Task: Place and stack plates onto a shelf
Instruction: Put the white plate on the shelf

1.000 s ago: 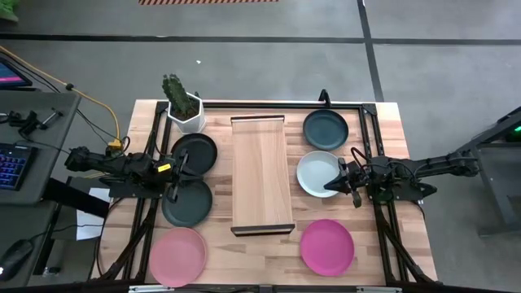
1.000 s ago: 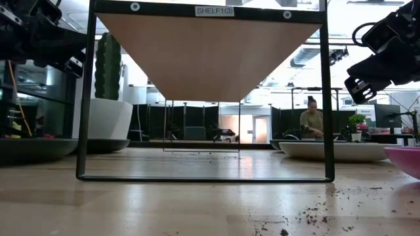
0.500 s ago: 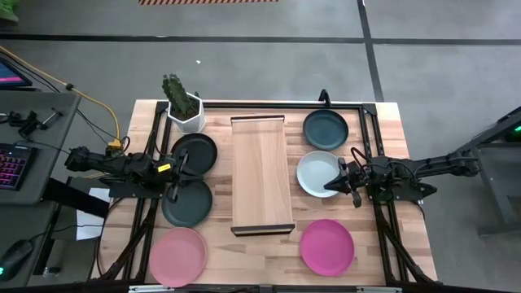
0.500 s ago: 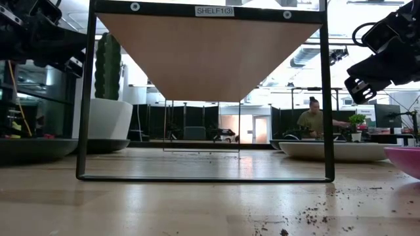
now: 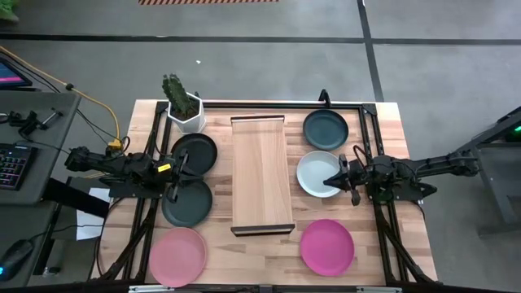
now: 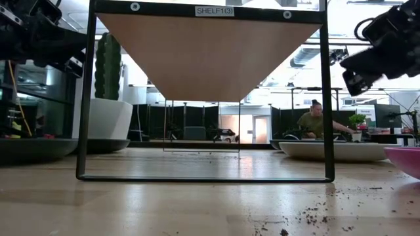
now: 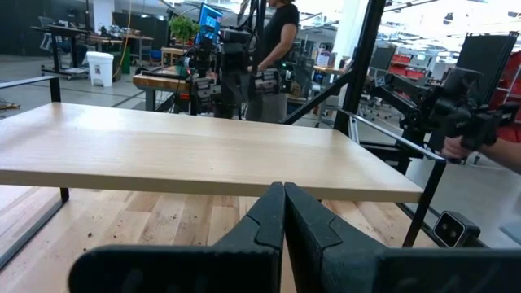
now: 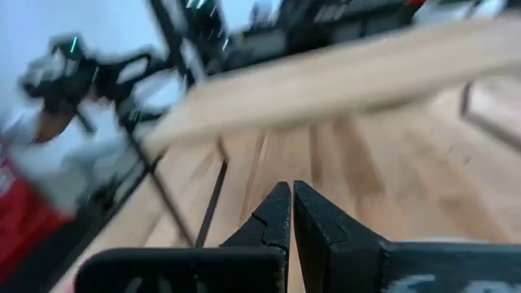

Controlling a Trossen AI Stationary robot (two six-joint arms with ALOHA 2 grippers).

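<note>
The shelf (image 5: 262, 173), a long light-wood board on a black frame, runs down the table's middle; the low view shows its underside (image 6: 210, 59). To its left lie two dark plates (image 5: 195, 151) (image 5: 187, 203) and a pink plate (image 5: 178, 255). On its right lie a dark plate (image 5: 326, 129), a pale mint plate (image 5: 316, 171) and a pink plate (image 5: 327, 247). My left gripper (image 5: 184, 173) hovers shut over the gap between the two dark plates. Also shut and holding nothing, my right gripper (image 5: 328, 181) hovers over the pale plate. In the wrist views both point level at the shelf (image 7: 203, 155) (image 8: 366, 73).
A white pot with a cactus (image 5: 186, 110) stands at the far left corner. Black frame bars (image 5: 374, 155) run along the table's edges. Dark crumbs (image 6: 308, 213) dot the near tabletop. A person (image 6: 315, 121) sits in the room behind the table.
My right gripper has tipped its fingers upward and swung a little toward the table's far edge, staying shut above the pale plate. The plates and the shelf have not moved.
</note>
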